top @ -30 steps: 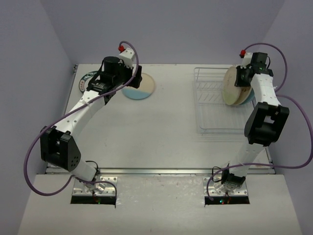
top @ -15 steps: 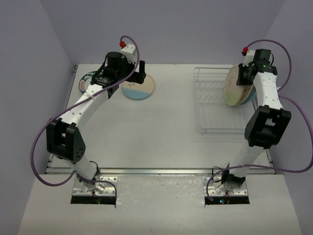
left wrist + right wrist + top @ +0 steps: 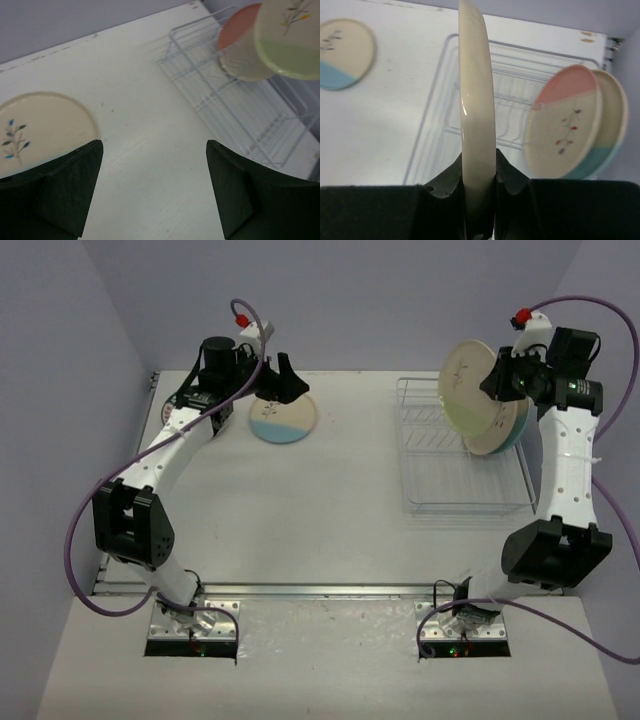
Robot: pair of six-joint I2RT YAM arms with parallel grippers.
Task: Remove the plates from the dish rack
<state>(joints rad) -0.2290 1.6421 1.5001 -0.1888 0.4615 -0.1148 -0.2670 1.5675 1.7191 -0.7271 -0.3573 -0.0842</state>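
Unloading roughly midway: two down, one lifted, two racked
Green-cream plate (image 3: 468, 380) above dish rack (image 3: 440, 472), upper right, clenched edge-on by right gripper (image 3: 478, 165); pink plate (image 3: 564, 120) and light blue plate (image 3: 615, 125) stand inside; blue-cream plate (image 3: 283, 418) lies on table (image 3: 330, 520) upper left (green-rimmed plate (image 3: 163, 412) beside it, partly hidden); left gripper (image 3: 153, 150) released, empty.

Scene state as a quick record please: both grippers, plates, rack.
left gripper: open, empty, above the table near the blue-and-cream plate
right gripper: shut on the rim of the green-and-cream plate
green-and-cream plate: on edge, lifted above the dish rack
blue-and-cream plate: flat on the table, left of centre
in the dish rack: pink-and-cream plate on edge, second blue-bottomed plate right behind it
task status: two plates left to unload, one in transit
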